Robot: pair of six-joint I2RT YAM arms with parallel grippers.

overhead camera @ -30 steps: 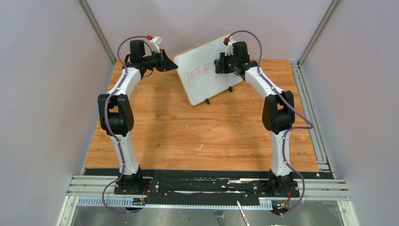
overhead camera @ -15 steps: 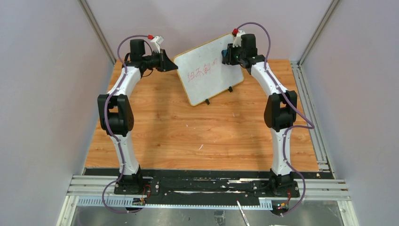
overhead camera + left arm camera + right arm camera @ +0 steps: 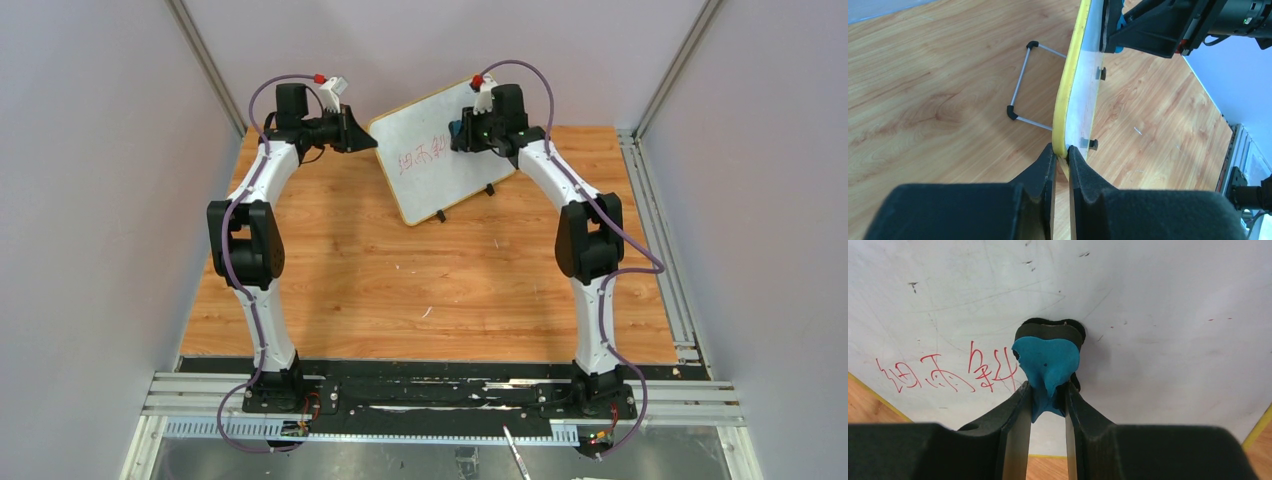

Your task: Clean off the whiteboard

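Clamped in left jaws by its left edge: the whiteboard (image 3: 450,180), tilted at the counter's (image 3: 400,290) far middle. Left of board centre, red handwriting (image 3: 943,374), illegible. Just right, blue eraser (image 3: 1048,357) clenched in right jaws, touching board. Open counter in front.

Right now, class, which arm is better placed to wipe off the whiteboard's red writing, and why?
Right. The right fingers press the blue eraser on the whiteboard beside the red writing; the left fingers are shut on the board's edge, steadying it.
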